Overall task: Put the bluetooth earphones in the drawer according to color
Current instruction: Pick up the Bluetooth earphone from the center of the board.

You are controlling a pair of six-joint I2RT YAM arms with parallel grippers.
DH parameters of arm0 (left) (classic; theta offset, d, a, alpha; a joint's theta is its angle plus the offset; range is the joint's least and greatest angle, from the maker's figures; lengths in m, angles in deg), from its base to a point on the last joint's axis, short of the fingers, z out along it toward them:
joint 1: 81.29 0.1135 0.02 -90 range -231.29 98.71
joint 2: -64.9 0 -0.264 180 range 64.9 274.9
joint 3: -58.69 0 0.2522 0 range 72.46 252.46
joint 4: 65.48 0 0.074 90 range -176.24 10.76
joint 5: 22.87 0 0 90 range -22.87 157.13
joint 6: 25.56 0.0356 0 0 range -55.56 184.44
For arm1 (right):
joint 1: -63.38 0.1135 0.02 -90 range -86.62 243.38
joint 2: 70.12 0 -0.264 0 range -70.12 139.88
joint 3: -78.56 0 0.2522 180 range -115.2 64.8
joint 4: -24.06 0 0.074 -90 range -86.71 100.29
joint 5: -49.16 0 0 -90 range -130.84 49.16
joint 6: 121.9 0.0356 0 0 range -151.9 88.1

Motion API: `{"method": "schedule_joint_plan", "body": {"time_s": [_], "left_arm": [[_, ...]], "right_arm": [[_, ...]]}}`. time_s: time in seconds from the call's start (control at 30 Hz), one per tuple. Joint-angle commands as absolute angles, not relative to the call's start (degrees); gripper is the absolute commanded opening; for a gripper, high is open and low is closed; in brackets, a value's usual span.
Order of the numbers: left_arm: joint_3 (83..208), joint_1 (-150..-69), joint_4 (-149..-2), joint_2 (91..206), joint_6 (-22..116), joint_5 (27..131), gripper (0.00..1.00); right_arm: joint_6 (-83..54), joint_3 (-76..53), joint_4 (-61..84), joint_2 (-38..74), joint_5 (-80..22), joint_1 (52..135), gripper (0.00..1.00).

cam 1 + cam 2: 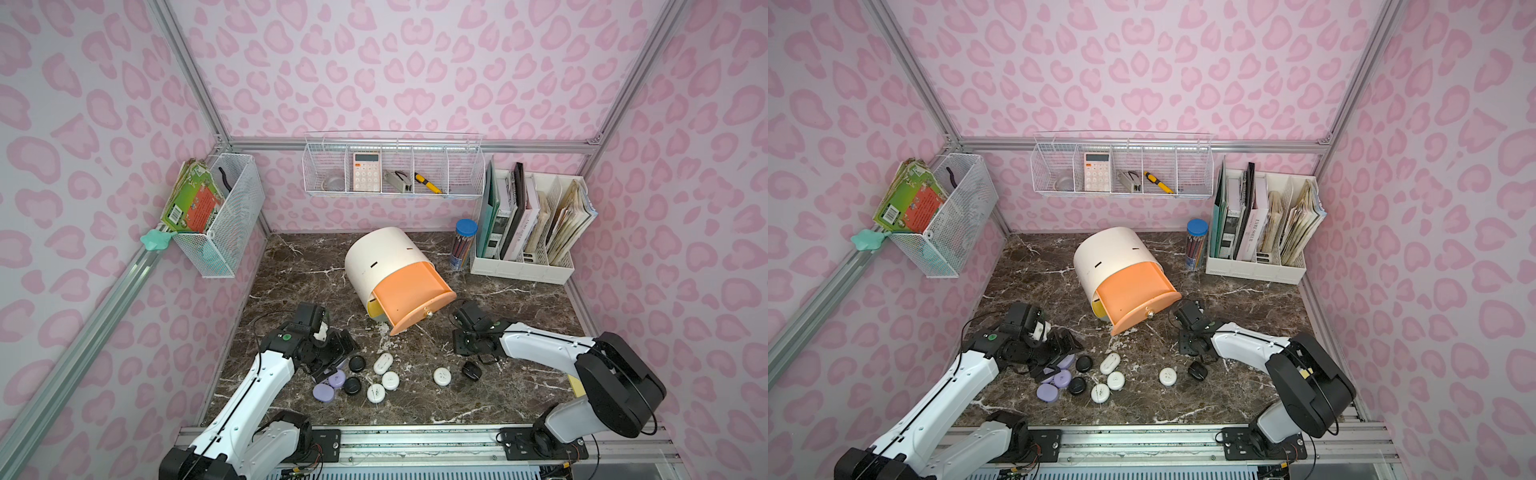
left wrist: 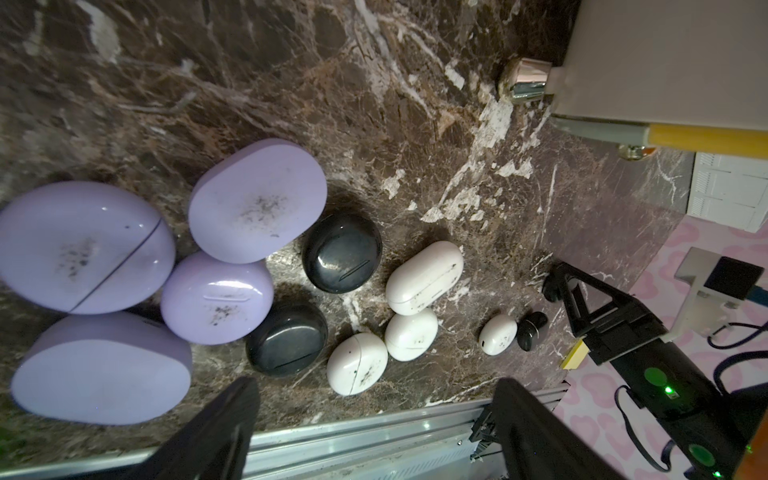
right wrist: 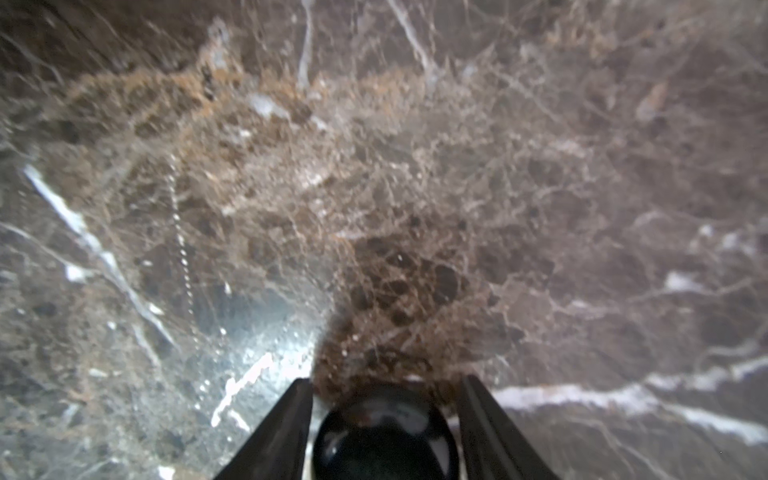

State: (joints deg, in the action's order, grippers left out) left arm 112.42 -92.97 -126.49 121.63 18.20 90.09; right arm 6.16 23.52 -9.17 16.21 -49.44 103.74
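The drawer cabinet (image 1: 376, 257) is white and round-topped, at mid-table, with its peach-orange drawer (image 1: 409, 299) pulled out and a yellow front (image 1: 371, 308) below it. Bluetooth earphones lie in front: several lavender (image 2: 257, 199), several white (image 1: 383, 363), two black (image 1: 356, 363) together and a third black (image 1: 471, 370) apart to the right. My left gripper (image 2: 374, 419) is open over the lavender group (image 1: 336, 379), with nothing between its fingers. Low over the table right of the drawer, my right gripper (image 3: 386, 380) is part open around a black earphone case (image 3: 384, 436).
A white file rack (image 1: 528, 257) with books and a blue-capped pencil tube (image 1: 463, 245) stand at the back right. Wire baskets (image 1: 392, 166) hang on the back and left walls. A metal rail (image 1: 415, 440) runs along the front edge.
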Motion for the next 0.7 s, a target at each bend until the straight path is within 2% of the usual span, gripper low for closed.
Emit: {"method": "schedule_joint_plan", "body": {"time_s": [0.0,0.13,0.4,0.43,0.53,0.67], "left_arm": [[112.72,-92.98,-126.30,121.69,18.94,89.37,0.93],[112.70,-92.98,-126.32,121.87,19.02,89.32,0.93],[112.65,-92.98,-126.59,121.47,19.09,89.19,0.93],[112.67,-92.98,-126.67,121.45,19.10,89.11,0.93],[112.75,-92.98,-126.88,121.35,19.18,89.16,0.93],[112.81,-93.00,-127.03,121.17,19.30,89.06,0.93]], "right_arm": [[7.72,23.15,-16.18,15.99,-51.49,105.14,0.60],[8.24,23.83,-16.54,15.78,-51.66,106.01,0.58],[7.97,23.93,-13.99,15.67,-50.42,105.98,0.41],[8.02,23.75,-13.78,15.78,-50.50,106.00,0.42],[8.12,22.82,-14.20,17.25,-50.81,105.64,0.55],[7.69,22.07,-14.36,19.08,-51.55,105.57,0.56]]}}
